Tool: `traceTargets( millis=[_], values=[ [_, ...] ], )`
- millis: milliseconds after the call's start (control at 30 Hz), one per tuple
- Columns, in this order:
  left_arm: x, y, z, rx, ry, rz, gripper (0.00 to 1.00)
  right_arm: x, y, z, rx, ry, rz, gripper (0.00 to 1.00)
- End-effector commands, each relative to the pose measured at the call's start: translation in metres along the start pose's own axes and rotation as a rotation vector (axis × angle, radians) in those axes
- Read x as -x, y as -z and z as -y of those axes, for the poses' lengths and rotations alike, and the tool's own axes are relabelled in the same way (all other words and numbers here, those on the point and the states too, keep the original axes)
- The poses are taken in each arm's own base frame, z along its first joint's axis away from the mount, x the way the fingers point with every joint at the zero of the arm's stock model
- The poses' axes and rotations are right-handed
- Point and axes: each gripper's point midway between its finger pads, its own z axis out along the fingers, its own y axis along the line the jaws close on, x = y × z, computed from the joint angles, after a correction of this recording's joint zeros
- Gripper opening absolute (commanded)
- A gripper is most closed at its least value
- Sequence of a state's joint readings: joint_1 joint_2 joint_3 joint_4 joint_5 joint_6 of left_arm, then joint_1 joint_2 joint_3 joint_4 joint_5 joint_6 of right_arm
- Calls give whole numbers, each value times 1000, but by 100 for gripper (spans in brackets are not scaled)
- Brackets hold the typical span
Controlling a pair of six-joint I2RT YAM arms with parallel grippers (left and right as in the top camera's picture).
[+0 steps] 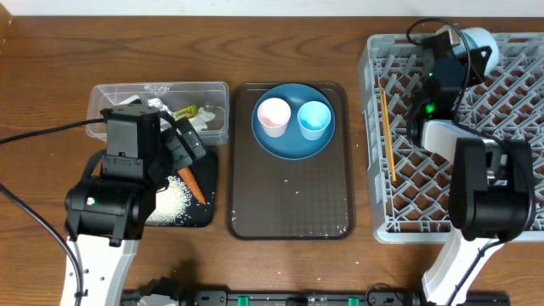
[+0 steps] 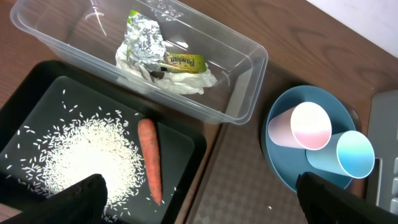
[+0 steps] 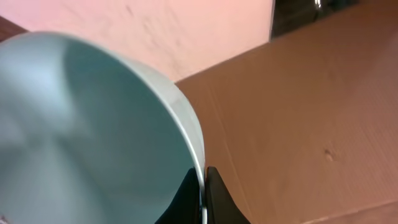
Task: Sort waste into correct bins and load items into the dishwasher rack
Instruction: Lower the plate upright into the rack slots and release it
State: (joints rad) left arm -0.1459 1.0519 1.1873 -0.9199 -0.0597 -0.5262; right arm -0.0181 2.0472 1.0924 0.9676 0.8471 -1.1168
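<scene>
Carrot [image 2: 149, 158] and rice grains [image 2: 87, 158] lie side by side in the black tub [image 2: 186, 146], and our left hand [image 2: 208, 202] hangs over them spread wide, holding nothing. Just behind, the clear tub [image 2: 242, 81] has the foil wrapper [image 2: 142, 37] and white tissue [image 2: 186, 81]. On the brown tray [image 1: 289, 204] we see the blue plate [image 1: 289, 144] carrying the pink cup [image 1: 273, 115] and light blue cup [image 1: 314, 119]. Over the dishwasher rack's [image 1: 425, 195] far side, our right hand [image 3: 200, 196] is pinched tight on the pale blue bowl's [image 3: 93, 124] rim. Chopsticks [image 1: 388, 136] lie along the rack's left side.
</scene>
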Motion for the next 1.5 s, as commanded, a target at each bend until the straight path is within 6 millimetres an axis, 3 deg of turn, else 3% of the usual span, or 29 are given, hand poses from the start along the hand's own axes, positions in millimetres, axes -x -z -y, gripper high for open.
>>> traceTargets(
  millis=[0,233,833,933,1033,1100,1267,1467],
  values=[
    [5,3,-1,9,2,19,99,4,4,-16,34,41,13,1],
    [5,3,-1,9,2,19,99,17,24,-25,39,53,9,1],
    [5,3,-1,9,2,19,98,20,69,-33,2,106,-110,1],
    [5,3,-1,9,2,19,98,23,75,-34,-3,108,-116,17],
    [5,3,-1,9,2,19,98,25,81,-34,-7,108,-121,18],
    [5,3,-1,9,2,19,98,26,85,-35,-8,109,-122,31],
    [5,3,-1,9,2,19,98,29,91,-36,-9,109,-119,49],
    [5,3,-1,9,2,19,98,41,104,-42,6,110,-86,57]
  ],
)
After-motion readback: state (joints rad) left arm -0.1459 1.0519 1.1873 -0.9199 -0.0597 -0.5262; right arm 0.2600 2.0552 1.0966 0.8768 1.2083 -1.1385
